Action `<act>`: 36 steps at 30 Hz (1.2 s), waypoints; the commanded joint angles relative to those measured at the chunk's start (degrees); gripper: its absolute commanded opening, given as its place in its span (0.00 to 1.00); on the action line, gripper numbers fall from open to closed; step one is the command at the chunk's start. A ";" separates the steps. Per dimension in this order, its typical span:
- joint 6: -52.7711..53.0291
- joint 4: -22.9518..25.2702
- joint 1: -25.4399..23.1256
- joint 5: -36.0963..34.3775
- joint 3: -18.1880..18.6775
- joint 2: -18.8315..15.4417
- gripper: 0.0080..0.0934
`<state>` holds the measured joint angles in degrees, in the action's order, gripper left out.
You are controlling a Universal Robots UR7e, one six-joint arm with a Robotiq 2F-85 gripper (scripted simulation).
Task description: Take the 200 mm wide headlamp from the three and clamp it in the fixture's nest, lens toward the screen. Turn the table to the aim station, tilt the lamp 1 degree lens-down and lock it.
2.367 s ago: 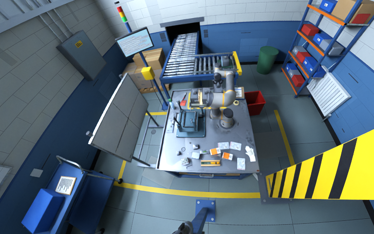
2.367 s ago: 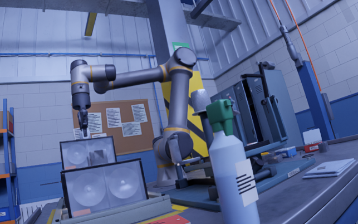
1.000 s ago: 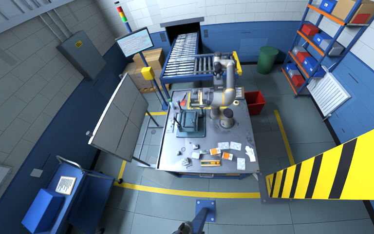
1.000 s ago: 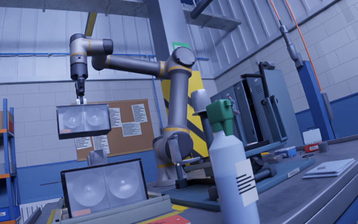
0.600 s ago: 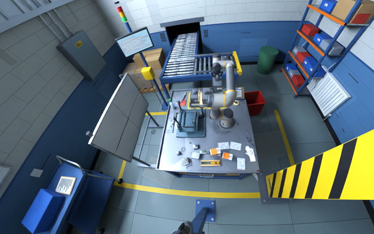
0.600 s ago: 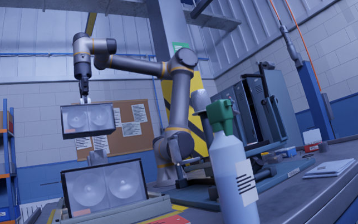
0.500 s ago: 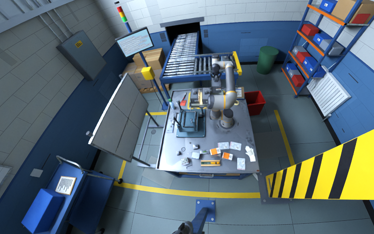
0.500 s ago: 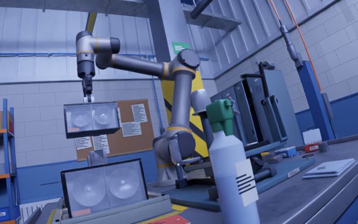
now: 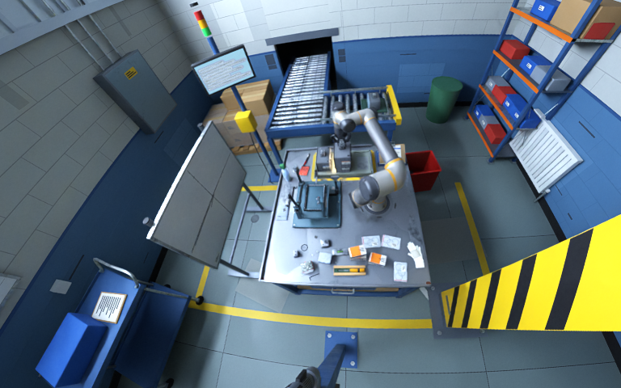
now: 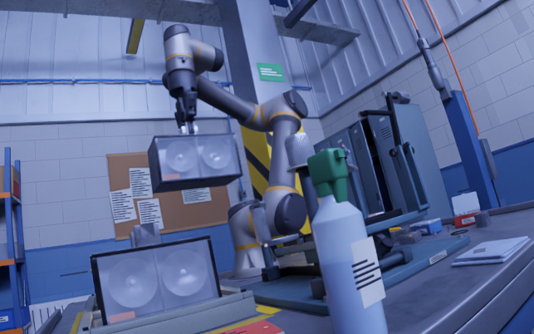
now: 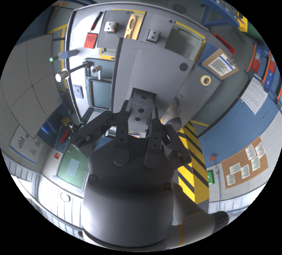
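At the far end of the workbench a headlamp with a grey housing and twin round reflectors hangs high in the air, gripped by a tab on its top in my closed gripper. It hangs above the tray where another, larger headlamp stands upright. The headlamp's grey back fills the middle of the wrist camera. The blue fixture with its open nest sits on the bench in front of the tray, beside the large grey aim screen.
The roller conveyor runs behind the bench. A spray bottle stands at the bench edge near the fixture. Small boxes and cards litter the near end. A red bin sits on the floor to the right.
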<state>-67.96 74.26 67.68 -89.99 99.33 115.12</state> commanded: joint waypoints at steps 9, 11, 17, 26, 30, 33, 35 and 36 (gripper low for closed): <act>23.87 1.77 -23.78 0.00 -2.16 -3.54 0.00; 28.65 2.38 -28.51 -0.01 -3.09 -5.09 0.00; 40.03 4.04 -39.75 -0.03 -6.42 -10.05 0.00; 48.74 5.29 -48.34 -0.05 -10.51 -15.34 0.00; 50.09 5.46 -49.67 -0.05 -11.30 -16.27 0.00; 50.44 5.51 -50.02 -0.05 -11.51 -16.51 0.00; 50.50 5.51 -50.08 -0.05 -11.54 -16.54 0.00; 50.51 5.52 -50.10 -0.04 -11.54 -16.55 0.00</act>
<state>-17.45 79.58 17.53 -90.03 87.97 98.38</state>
